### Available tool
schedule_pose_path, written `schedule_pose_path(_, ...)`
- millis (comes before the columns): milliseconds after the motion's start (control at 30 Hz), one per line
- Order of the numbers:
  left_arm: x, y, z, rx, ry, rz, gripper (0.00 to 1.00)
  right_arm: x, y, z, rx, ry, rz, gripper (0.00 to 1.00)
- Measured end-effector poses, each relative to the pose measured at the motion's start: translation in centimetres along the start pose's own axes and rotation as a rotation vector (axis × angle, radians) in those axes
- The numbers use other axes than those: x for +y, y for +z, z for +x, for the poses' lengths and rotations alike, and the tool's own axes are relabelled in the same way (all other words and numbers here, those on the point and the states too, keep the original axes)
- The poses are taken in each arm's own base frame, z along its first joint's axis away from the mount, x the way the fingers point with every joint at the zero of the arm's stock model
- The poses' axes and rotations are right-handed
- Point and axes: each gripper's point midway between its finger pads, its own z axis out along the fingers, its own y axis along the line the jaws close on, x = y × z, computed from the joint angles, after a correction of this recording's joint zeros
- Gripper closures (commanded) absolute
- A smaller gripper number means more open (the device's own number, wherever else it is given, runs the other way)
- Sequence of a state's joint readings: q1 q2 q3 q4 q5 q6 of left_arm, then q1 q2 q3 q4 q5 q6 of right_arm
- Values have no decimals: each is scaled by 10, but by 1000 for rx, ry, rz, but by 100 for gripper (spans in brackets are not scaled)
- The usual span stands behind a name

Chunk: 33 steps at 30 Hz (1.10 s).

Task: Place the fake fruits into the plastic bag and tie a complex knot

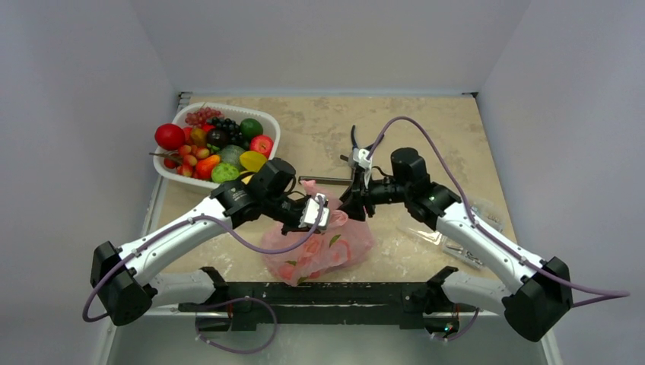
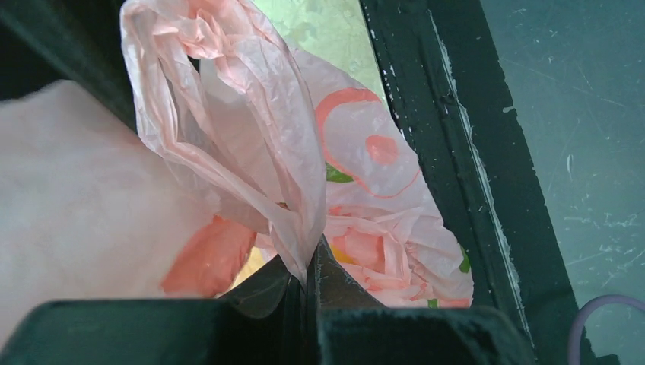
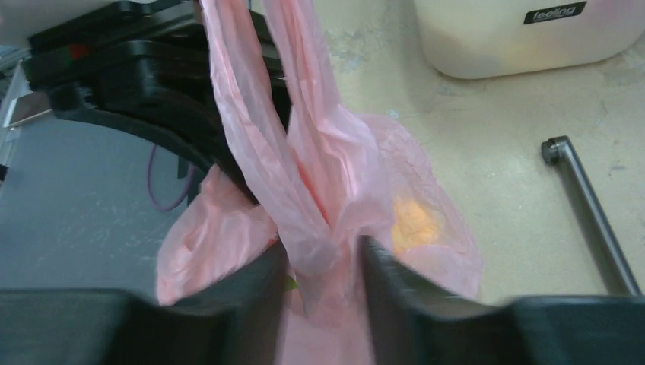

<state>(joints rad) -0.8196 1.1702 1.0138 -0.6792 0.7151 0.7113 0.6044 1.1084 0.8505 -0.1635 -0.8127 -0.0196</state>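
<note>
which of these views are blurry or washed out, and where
top external: even, soft light, no hard shadows, plastic bag and fruits reasonably sharp; left wrist: the left fingers at the bottom and a pale pink blur at left are out of focus, the pinched film is crisp; right wrist: the right fingers are dark and blurred, the white container at top looks washed out.

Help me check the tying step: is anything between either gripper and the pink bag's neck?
Nothing visible is in the way. The left gripper is shut on a film tail of the plastic bag, and the right gripper has its jaws either side of the twisted neck, with no other object between.
</note>
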Motion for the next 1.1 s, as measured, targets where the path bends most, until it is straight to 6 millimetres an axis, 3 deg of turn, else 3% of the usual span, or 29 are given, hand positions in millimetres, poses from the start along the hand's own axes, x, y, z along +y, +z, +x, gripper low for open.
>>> schedule_pose_path(200,4,2,5,21,-28,-16,100,16,-11,4,19,-80,-34,14)
schedule_pose_path(433,8,0,6,22,-47,-33,100,26,-21,11,39,-157,-56,1)
schedule_pose_path(667,14,-3,10,19,-73,-47,100,24,-18,22,76,-173,-87,1)
schedule_pose_path(933,28,8,10,51,-93,-41,100,22,-9,14,57,-167,-106,3)
schedule_pose_path(1033,29,11,11,61,-95,-39,100,23,-7,11,48,-162,-107,18)
schedule_pose_path(1100,28,11,11,66,-91,-40,100,23,-6,7,34,-165,-104,38)
